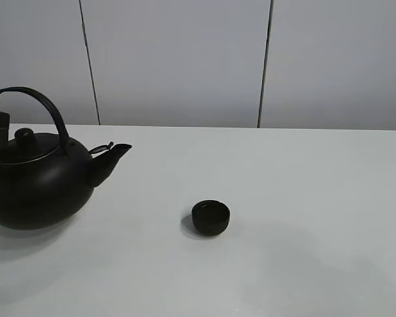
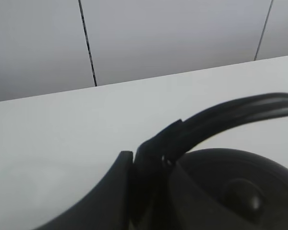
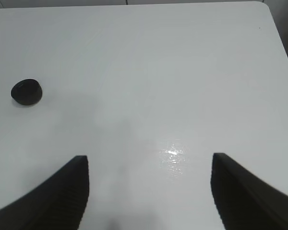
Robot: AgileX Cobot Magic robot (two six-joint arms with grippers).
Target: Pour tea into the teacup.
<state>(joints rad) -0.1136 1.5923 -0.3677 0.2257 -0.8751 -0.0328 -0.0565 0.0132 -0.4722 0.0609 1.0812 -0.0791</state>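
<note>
A large black kettle point(image 1: 36, 181) sits at the edge of the high camera's view, its rounded body cut off on one side and its underside standing out against its own shadow on the white table point(image 1: 303, 198). Its matte, near-spherical body carries a knobbed lid, a short upturned spout and a tall arched handle. The left gripper point(image 2: 134, 191) appears only in part: in the high view a dark block meets the handle's outer end at the picture's border, and in the left wrist view one curved black finger point(image 2: 105, 191) lies against the handle's base, too close and blurred for a second finger to be made out, but the gripper is clamped on the handle. The teacup point(image 1: 210, 217), a small black handleless bowl with a dull finish, stands upright on the table well apart from the kettle, on the side its spout points toward. Its inside is too dark to show whether it holds anything, and no tea is visible at the spout. The right gripper point(image 3: 150, 191) is out of the high camera's picture; its own wrist view shows two ridged black fingers point(image 3: 62, 196) spread wide with nothing between them, above smooth tabletop bearing a small bright glare spot, the teacup point(image 3: 26, 92) far off to one side.
</note>
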